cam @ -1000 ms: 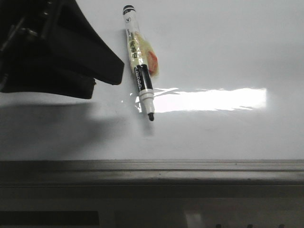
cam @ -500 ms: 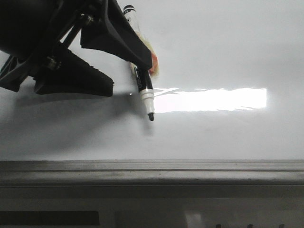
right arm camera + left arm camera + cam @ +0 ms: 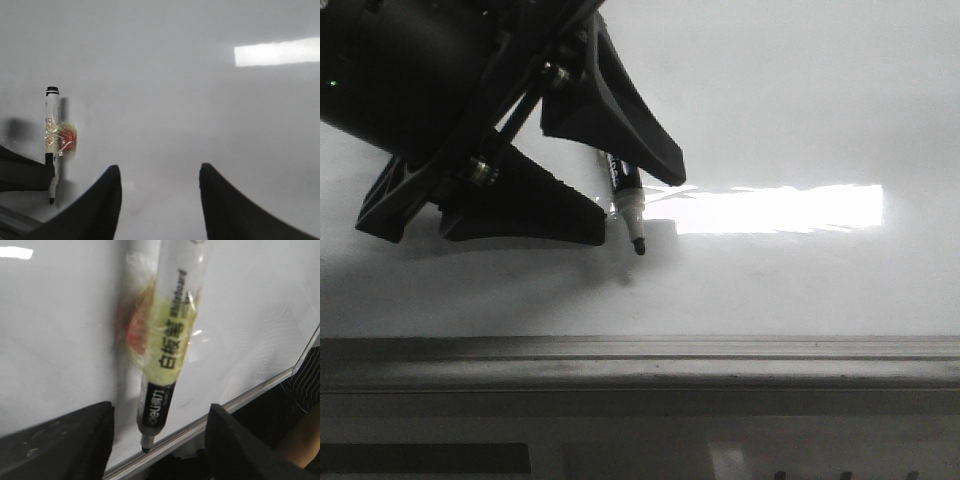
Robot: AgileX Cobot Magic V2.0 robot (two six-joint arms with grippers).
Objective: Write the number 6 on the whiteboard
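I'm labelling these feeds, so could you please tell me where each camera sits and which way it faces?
Front: faces forward over the whiteboard; the left gripper shows, jaws open astride the marker.
Left wrist: on the left arm, looking past its jaws at the marker.
Right wrist: on the right arm; right gripper over bare board.
All three share the marker.

Matte black left hand (image 3: 605,205), tapered fingers (image 3: 620,130), silver screws

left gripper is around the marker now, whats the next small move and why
Probably close the jaws on the marker. The left gripper is open with its fingers on either side of the barrel, not touching it, the pen lies uncapped on the whiteboard, and no stroke is written yet.
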